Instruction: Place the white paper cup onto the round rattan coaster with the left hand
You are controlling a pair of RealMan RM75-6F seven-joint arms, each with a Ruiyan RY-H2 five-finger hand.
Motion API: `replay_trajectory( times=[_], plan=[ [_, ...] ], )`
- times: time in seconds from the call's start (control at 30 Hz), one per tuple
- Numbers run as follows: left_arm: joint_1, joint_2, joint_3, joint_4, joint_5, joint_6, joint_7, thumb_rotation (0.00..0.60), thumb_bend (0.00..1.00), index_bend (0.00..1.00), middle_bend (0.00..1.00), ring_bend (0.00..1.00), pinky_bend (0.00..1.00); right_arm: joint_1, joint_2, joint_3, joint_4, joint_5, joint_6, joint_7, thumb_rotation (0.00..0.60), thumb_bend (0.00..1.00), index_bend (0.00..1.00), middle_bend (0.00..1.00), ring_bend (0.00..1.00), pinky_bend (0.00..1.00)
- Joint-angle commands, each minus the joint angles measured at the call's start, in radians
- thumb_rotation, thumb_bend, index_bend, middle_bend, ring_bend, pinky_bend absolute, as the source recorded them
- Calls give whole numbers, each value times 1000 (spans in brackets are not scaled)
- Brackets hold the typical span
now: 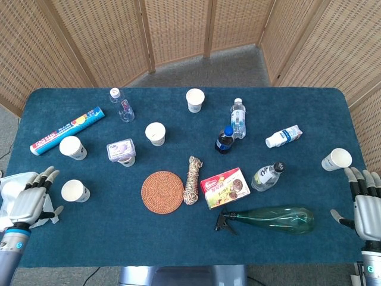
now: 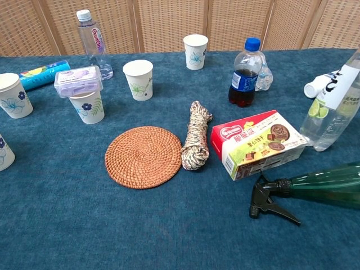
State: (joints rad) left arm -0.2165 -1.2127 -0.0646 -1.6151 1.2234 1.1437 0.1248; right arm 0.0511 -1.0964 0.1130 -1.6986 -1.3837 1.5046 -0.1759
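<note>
Left hand (image 1: 31,201) is hovering w/ fingers spread, holding nothing, just left of the paper cup (image 1: 75,190) standing near table's left edge. Coaster (image 1: 162,191) is lying bare mid-table beside rope bundle (image 1: 191,179). Right hand (image 1: 366,204) is sitting at right edge, fingers apart, nothing in it.

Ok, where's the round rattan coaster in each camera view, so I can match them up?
Head view: round rattan coaster lies lower centre-left, nothing on it.
Chest view: coaster fills the centre-left foreground.
Shared landmark: the coiled rope sits along its right side in both.
</note>
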Motion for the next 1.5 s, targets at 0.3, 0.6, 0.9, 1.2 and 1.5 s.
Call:
replay_trajectory(
  times=[0.3,0.6,0.9,1.2,1.5],
  plan=[
    [-46,-53,-13,9,-17,-40,2,600,300,0,0,0,0,-1,2,1,0,1,0,10,600,2,0,0,0,87],
    [-67,-103,-24,32,-26,-21,38,600,308,49,157,110,241,0,2,1,2,3,-4,15,600,2,0,0,0,87],
    [-82,-150,-25,39,-51,2,113,600,348,285,476,413,469,-1,2,2,4,6,-5,18,600,2,0,0,0,87],
    [-73,-142,-31,2,3,57,67,600,349,281,490,429,479,0,1,1,4,5,-7,15,600,2,0,0,0,87],
    [-128,-150,-72,-79,45,46,44,600,346,259,480,422,473,1,-2,-2,4,3,-9,7,600,2,0,0,0,86]
  ],
)
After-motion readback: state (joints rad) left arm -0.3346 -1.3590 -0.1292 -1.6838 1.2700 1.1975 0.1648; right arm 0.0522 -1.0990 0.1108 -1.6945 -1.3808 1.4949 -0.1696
